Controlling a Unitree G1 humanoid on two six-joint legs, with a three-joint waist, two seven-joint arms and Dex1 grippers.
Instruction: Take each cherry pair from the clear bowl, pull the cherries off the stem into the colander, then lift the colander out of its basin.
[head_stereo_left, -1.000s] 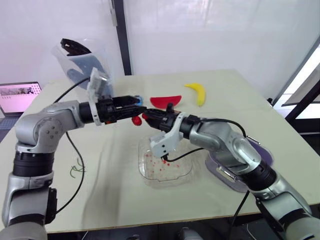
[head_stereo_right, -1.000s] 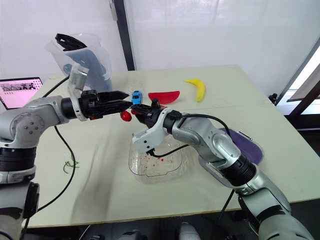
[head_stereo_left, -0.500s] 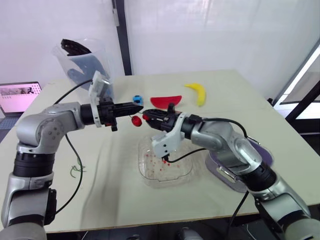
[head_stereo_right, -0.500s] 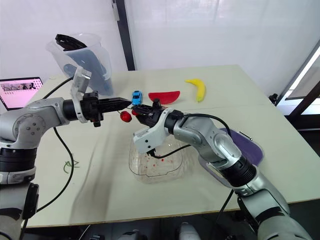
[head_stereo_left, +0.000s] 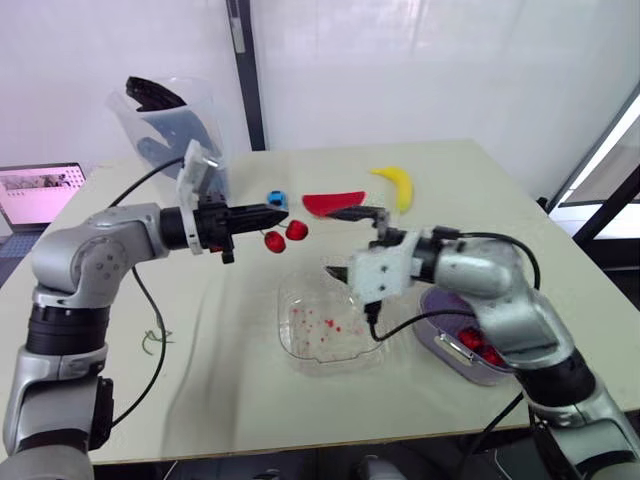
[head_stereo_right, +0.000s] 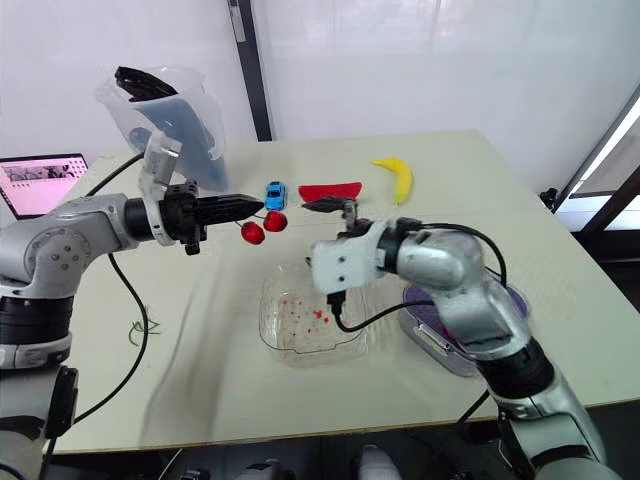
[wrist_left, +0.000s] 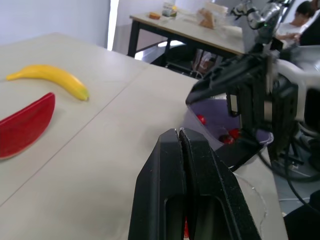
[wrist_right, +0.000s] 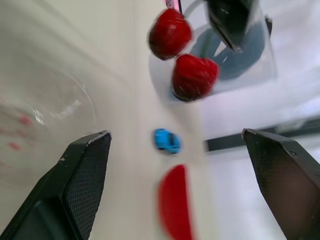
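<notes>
My left gripper (head_stereo_left: 276, 213) is shut on the stem of a cherry pair, held above the table behind the clear bowl (head_stereo_left: 330, 352). Two red cherries (head_stereo_left: 296, 230) hang from its tip, also seen in the right wrist view (wrist_right: 194, 76). My right gripper (head_stereo_left: 345, 242) stands wide open just right of the cherries, over the bowl's far rim, with nothing between its fingers (wrist_right: 85, 185). The bowl shows only red juice spots. A purple colander (head_stereo_left: 500, 372) sits in its basin at the right with a few cherries (head_stereo_left: 478, 345) inside.
A yellow banana (head_stereo_left: 392, 185), a red slice-shaped toy (head_stereo_left: 332, 203) and a small blue toy car (head_stereo_left: 276, 199) lie behind the grippers. A clear jug (head_stereo_left: 165, 125) stands back left beside a laptop (head_stereo_left: 35, 192). A black cable (head_stereo_left: 150, 340) trails on the left.
My right gripper has let go at the cherries, opened wide and drawn back to the right. The left gripper has shut and stays put with both cherries hanging from it.
</notes>
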